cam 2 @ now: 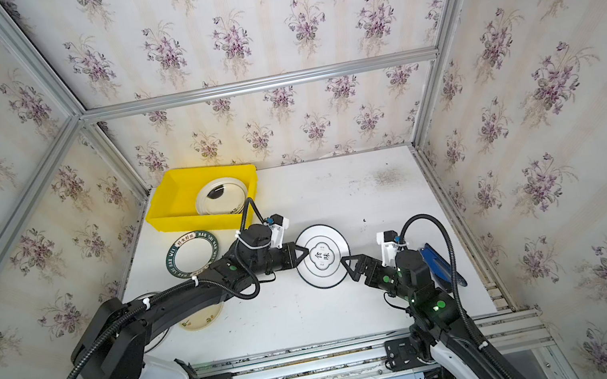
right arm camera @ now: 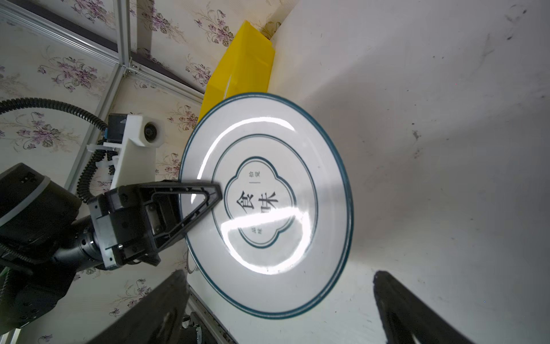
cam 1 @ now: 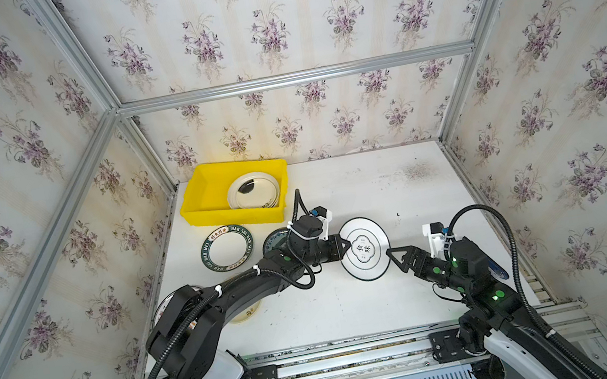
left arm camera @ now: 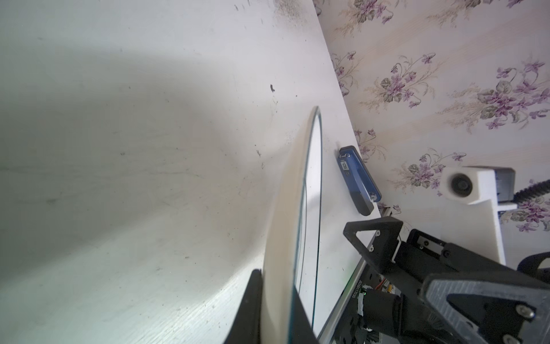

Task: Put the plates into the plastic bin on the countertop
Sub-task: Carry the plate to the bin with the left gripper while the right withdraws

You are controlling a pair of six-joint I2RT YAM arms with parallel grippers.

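Nearest me, a cream plate lay on the countertop, half under the left arm. Further in, at mid-table, the right gripper stood with its jaws spread wide, just off the right edge of the lettered plate and holding nothing. That plate was pinched at its opposite, left edge by the left gripper, clamped tight on the rim, one finger over the face and one beneath. It hung steeply tilted; from its shadow I judged it clear of the surface. Beyond it and leftward lay a green-banded plate, then the plastic bin in the far left corner, a stack of pale plates already inside at its right end. So the bin lay away and to the left of the held plate, on the left arm's own side, which made that the nearer arm for the carry.
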